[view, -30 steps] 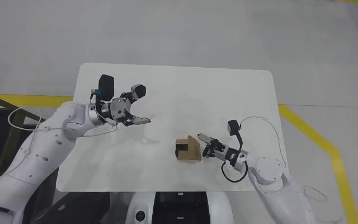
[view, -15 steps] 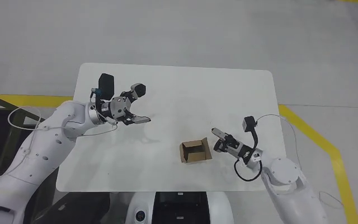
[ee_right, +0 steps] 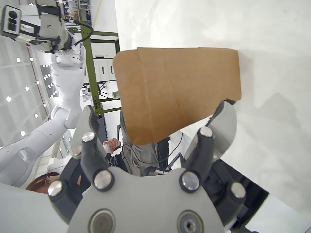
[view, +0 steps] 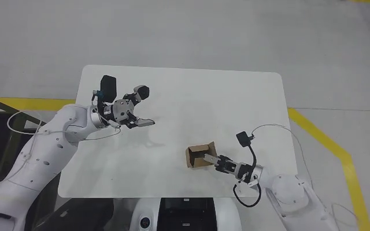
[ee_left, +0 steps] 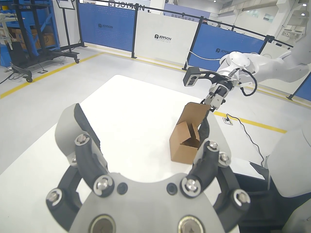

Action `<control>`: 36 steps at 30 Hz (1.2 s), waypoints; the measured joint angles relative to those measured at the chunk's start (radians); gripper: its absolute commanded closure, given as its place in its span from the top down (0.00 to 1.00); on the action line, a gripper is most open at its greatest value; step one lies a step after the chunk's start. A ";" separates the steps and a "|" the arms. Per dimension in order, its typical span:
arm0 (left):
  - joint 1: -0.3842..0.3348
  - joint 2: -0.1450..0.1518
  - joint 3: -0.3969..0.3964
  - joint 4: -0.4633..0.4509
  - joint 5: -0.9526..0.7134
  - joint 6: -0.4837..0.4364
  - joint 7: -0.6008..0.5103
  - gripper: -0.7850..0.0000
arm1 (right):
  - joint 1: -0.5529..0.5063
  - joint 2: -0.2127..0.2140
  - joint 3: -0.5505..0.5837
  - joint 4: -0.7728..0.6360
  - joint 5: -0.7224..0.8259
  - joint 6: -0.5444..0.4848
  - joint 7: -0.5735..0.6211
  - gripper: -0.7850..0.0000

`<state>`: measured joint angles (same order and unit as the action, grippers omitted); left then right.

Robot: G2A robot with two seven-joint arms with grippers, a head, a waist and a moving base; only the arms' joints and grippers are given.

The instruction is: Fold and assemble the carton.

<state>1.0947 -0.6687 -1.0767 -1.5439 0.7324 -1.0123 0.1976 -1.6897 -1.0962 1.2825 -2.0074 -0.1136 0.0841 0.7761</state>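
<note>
The carton (view: 199, 156) sits near the front edge of the counter (view: 231, 98), open at the top. The right hand (view: 211, 159) is low beside it, fingers spread wide with one flap between them, likely to bend it. The left hand (view: 147, 107) hangs well apart, spread too, maybe to leave room. From above the flap looks small. The left wrist view shows it standing tall.
</note>
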 measured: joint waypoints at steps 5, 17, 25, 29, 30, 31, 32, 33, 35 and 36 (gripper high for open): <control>0.008 0.002 -0.007 0.001 0.003 0.000 0.009 1.00 | 0.002 0.001 -0.009 -0.015 -0.039 0.030 -0.044 0.09; 0.016 0.005 -0.011 -0.005 0.000 0.000 0.011 1.00 | -0.004 0.004 0.020 -0.008 0.051 -0.020 -0.057 0.00; 0.024 0.010 -0.021 -0.013 -0.009 0.000 0.017 1.00 | 0.063 -0.001 0.015 0.069 0.211 -0.108 -0.005 0.00; 0.030 0.017 -0.027 -0.009 -0.035 0.000 0.026 1.00 | 0.100 -0.001 0.016 0.096 0.282 -0.135 0.037 0.00; 0.031 0.019 -0.027 -0.008 -0.043 0.000 0.026 1.00 | 0.110 -0.001 0.014 0.098 0.297 -0.138 0.050 0.00; 0.032 0.021 -0.027 -0.009 -0.050 0.000 0.026 1.00 | 0.120 -0.001 0.013 0.100 0.312 -0.140 0.063 0.00; 0.033 0.024 -0.027 -0.010 -0.060 0.000 0.024 1.00 | 0.135 -0.001 0.011 0.104 0.331 -0.144 0.082 0.00; 0.034 0.027 -0.025 -0.012 -0.069 0.000 0.024 1.00 | 0.148 -0.001 0.010 0.108 0.347 -0.146 0.096 0.00; 0.037 0.034 -0.020 -0.013 -0.093 0.000 0.022 1.00 | 0.179 -0.002 0.008 0.123 0.384 -0.150 0.128 0.00; 0.037 0.037 -0.018 -0.013 -0.104 0.000 0.021 1.00 | 0.193 -0.002 0.005 0.131 0.400 -0.152 0.143 0.00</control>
<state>1.1319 -0.6319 -1.0947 -1.5567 0.6281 -1.0123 0.2183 -1.4971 -1.0986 1.2877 -1.8767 0.2868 -0.0680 0.9188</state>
